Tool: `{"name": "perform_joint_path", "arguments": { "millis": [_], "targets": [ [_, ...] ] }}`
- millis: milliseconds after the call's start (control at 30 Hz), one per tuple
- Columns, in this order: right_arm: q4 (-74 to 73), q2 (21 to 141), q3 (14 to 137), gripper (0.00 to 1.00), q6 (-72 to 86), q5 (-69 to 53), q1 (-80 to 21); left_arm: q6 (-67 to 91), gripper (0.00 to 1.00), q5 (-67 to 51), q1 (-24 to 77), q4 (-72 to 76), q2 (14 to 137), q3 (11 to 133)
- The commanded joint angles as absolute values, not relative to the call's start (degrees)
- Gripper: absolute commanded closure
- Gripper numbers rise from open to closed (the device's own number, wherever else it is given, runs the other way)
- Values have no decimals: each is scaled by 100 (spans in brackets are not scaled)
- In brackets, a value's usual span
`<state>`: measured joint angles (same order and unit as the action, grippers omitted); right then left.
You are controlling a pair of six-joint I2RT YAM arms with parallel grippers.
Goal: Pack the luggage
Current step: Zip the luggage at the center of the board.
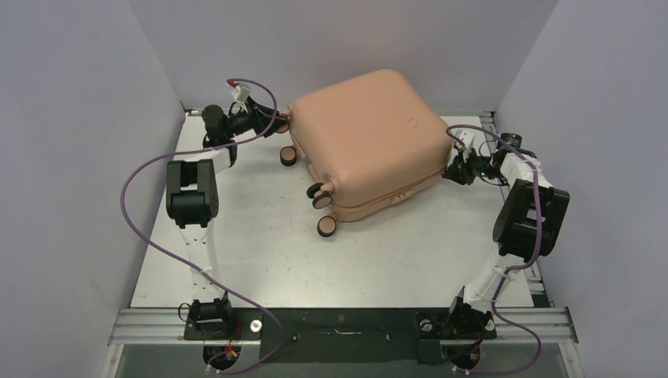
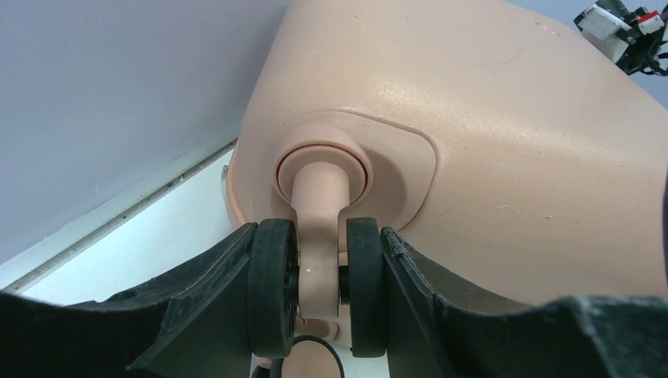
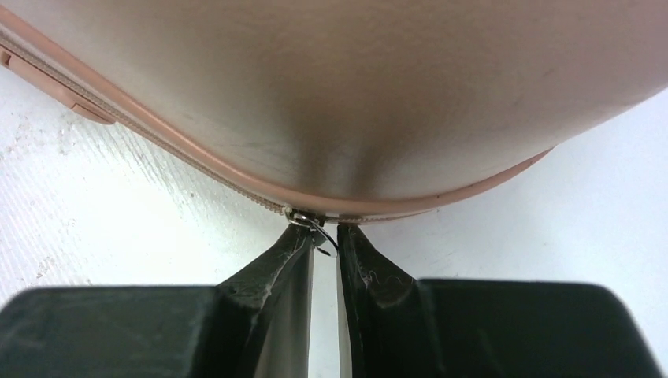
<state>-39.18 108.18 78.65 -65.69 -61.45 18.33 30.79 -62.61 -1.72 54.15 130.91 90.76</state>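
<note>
The peach-pink luggage (image 1: 366,138) lies shut on its side at the back of the white table, wheels (image 1: 321,197) pointing left and front. My left gripper (image 1: 277,124) is at its far-left corner. In the left wrist view its fingers (image 2: 205,307) are clamped on either side of a black twin wheel (image 2: 273,287) of the luggage (image 2: 512,157). My right gripper (image 1: 449,169) is at the luggage's right edge. In the right wrist view its tips (image 3: 324,236) pinch the metal zipper pull (image 3: 313,227) on the zip seam (image 3: 197,161) of the luggage (image 3: 354,94).
Grey walls close in the table on the left, back and right. A metal rail (image 1: 346,323) with the arm bases runs along the near edge. Purple cables (image 1: 138,228) loop beside both arms. The right arm's wrist shows in the left wrist view (image 2: 622,27).
</note>
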Motion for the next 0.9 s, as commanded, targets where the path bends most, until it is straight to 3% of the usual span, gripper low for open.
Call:
{"name": "perform_joint_path", "arguments": {
  "millis": [0,200,600,867],
  "targets": [
    [-4246,10054,7478,95,-6869,-6869,1679,2697,100,-6081,-192,4939,12556,8922],
    [-3746,9163,6641,95,-6582,-6611,1677,1569,100,-5299,-129,3557,12324,8920],
    [-2258,8173,5497,95,-5455,-5338,718,1219,100,-4365,344,2706,12084,8794],
    [-3292,8340,5771,95,-6257,-6103,562,1458,100,-3738,562,2124,12139,8966]
  ]
}}
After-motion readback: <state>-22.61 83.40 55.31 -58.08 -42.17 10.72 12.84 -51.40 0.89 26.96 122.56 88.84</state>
